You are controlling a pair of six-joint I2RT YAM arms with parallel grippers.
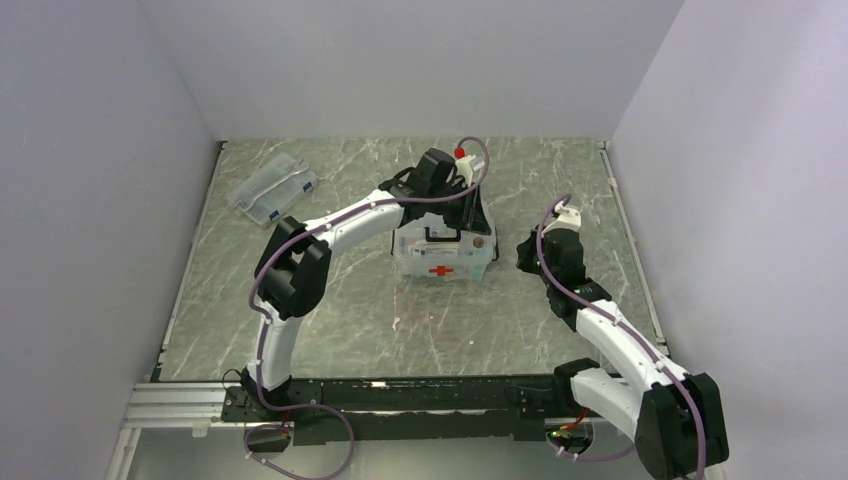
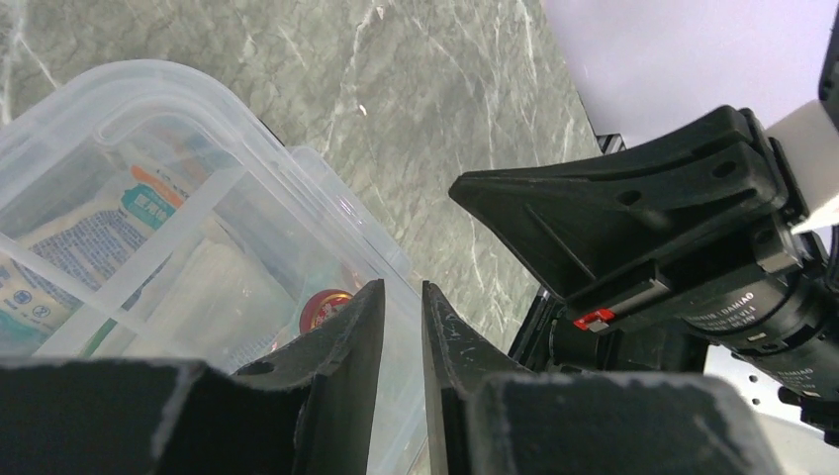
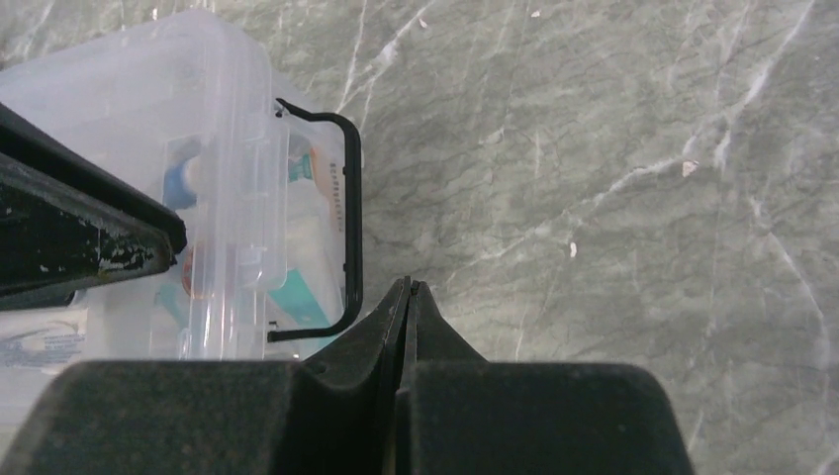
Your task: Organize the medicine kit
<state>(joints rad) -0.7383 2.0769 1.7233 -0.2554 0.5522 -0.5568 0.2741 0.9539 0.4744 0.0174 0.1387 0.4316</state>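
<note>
The medicine kit is a clear tub with its lid on and a red cross on its front, standing mid-table. My left gripper reaches down onto its back right side. In the left wrist view the jaws are closed to a narrow slot astride the right rim of the kit, with clear plastic running between them. Packets and a small red-capped jar show through the lid. My right gripper hovers just right of the kit, shut and empty, beside the kit's dark handle.
A flatter clear case with blue labels lies at the back left. The right arm's black wrist is close to the left gripper's right side. Grey walls enclose the marbled table on three sides.
</note>
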